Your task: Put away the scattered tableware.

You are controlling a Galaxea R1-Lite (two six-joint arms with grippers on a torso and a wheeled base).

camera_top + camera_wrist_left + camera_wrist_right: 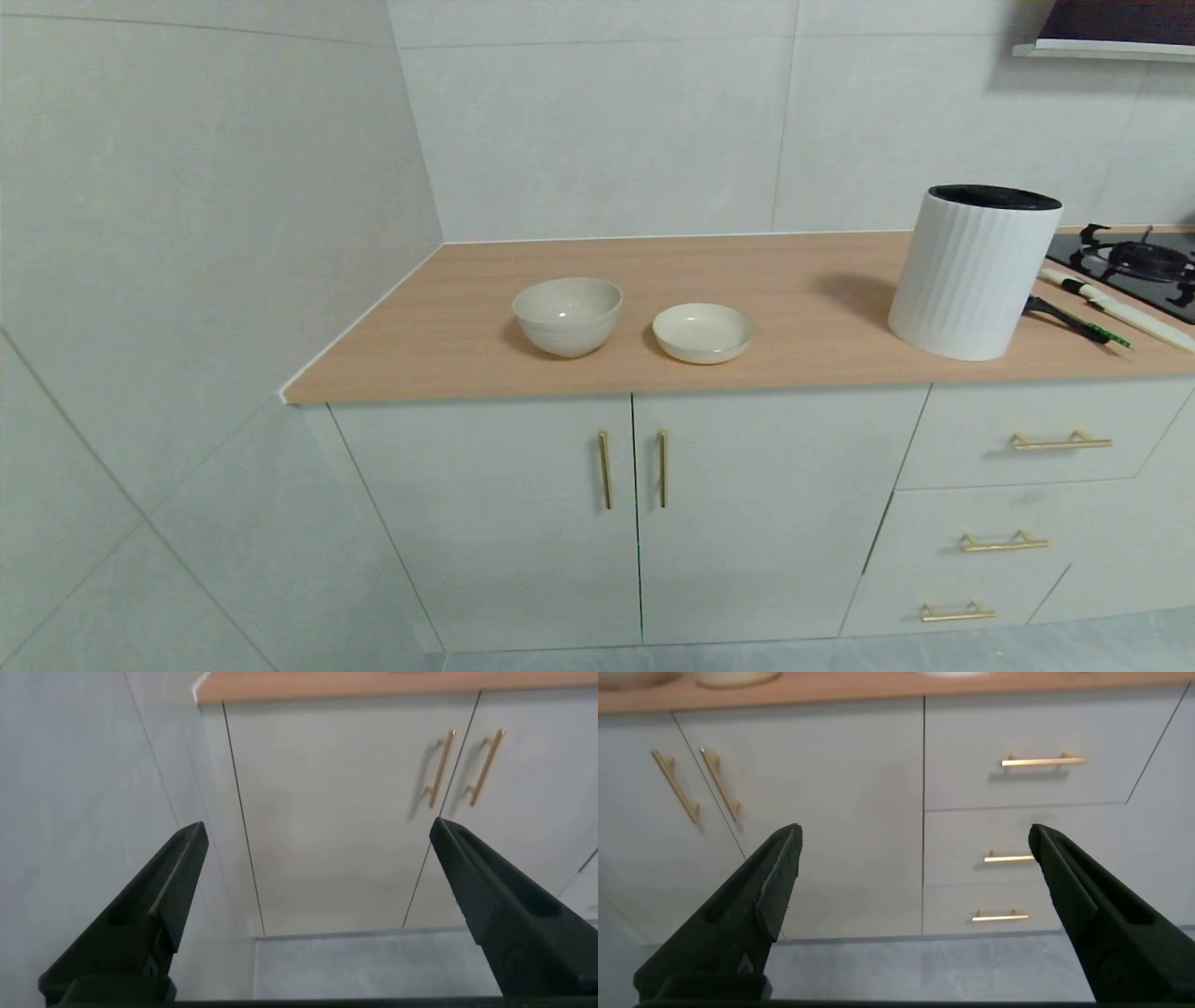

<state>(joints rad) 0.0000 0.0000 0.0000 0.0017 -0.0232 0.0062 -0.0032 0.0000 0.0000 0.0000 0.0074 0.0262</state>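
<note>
Countertop (803, 280): carries all the tableware; its front edge is close to the bowl and the dish, so a push towards the robot could send either one off

Cabinet doors (523, 523): shut, with brass handles (605, 469) directly below the two dishes (probably the storage place, though nothing confirms it); an arm rising from below could snag a handle

Drawers (1046, 439): shut, under the canister, facing the right gripper

Canister (966, 280): tall, white and ribbed, upright at the right of the counter; a right arm swinging in wide could tip it onto the utensils

Left gripper (318, 831): jaws spread wide and holding nothing, low in front of the left cabinet door

Right gripper (913, 834): jaws likewise released and empty, low before the drawers

Bowl (567, 315): deep and pale, upright on the left part of the counter; its glazed, curved wall could slip from a pinch taken too high on the rim

Dish (702, 331): shallow, just beside the bowl but apart from it; the low rim gives little to grip, and closing on it could knock the bowl

Utensils (1083, 322): thin and lying flat between the canister and the stove (1139, 261), hard to lift without scraping or rolling them
</note>
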